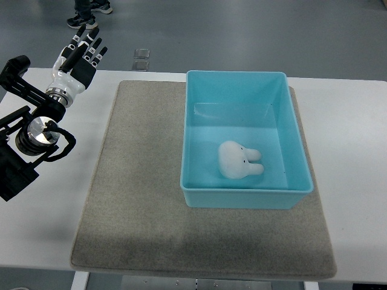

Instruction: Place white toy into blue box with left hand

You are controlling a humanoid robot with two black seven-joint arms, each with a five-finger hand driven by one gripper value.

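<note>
A white plush toy [237, 161] with two small ears lies on the floor of the blue box [245, 199], near its front wall. The box stands on the right half of a grey mat [139, 181]. My left hand [83, 55] is far off at the table's back left corner, well away from the box. Its fingers are stretched out straight and hold nothing. The left arm [33, 130] runs in from the left edge. No right arm shows.
The white table [357, 151] carries the mat. Beyond its far edge, a person's dark shoes [87, 15] stand on the grey floor, and a small floor plate [141, 59] lies near the table edge.
</note>
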